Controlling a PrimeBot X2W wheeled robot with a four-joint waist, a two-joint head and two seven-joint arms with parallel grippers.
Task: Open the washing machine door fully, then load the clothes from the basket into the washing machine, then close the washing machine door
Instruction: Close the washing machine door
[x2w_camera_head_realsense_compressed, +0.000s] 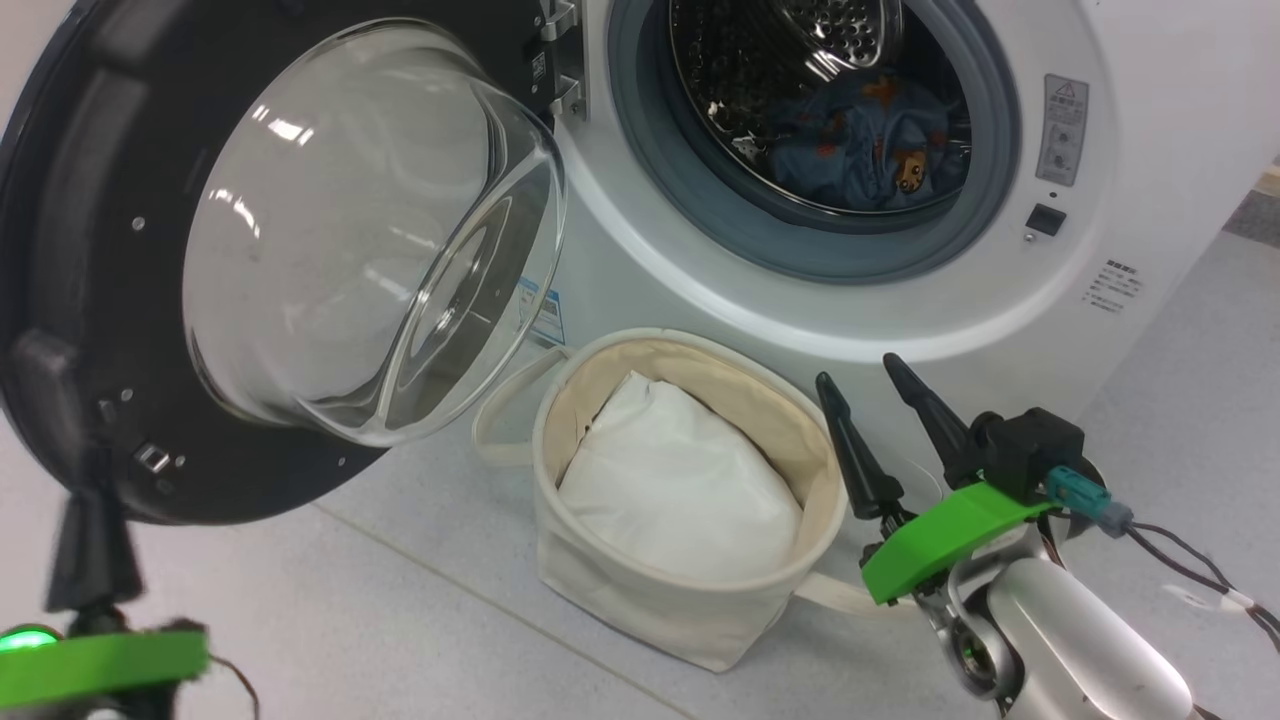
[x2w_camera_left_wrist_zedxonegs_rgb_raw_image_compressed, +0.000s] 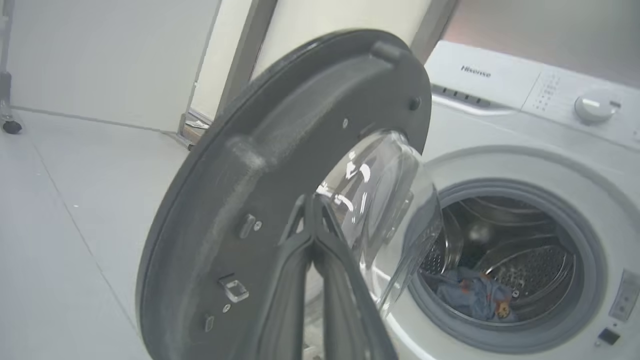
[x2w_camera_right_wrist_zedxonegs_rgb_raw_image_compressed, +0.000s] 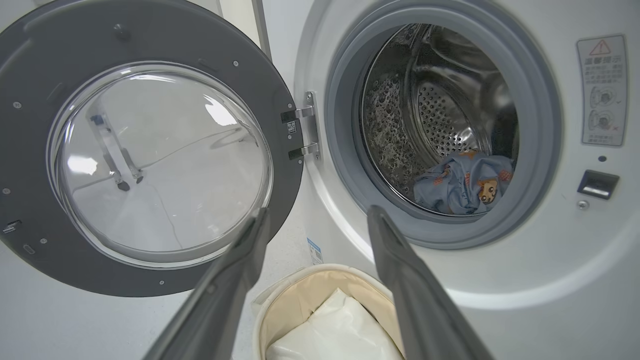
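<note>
Clothes (x2w_camera_head_realsense_compressed: 860, 150) sit in the drum (x2w_camera_head_realsense_compressed: 760, 60); left hand (x2w_camera_left_wrist_zedxonegs_rgb_raw_image_compressed: 314, 202), pressed together beside the slick washing machine door (x2w_camera_left_wrist_zedxonegs_rgb_raw_image_compressed: 280, 150), may skid off it while pushing; right hand (x2w_camera_head_realsense_compressed: 856, 368) stands apart

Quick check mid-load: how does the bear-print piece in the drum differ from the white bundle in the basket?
The clothes lie in the drum; the white bundle sits in the basket on the floor. The clothes are blue with orange-brown bears; the white bundle is plain. The clothes lie crumpled and low; the white bundle is puffed, filling most of the basket. Both are soft fabric.
</note>
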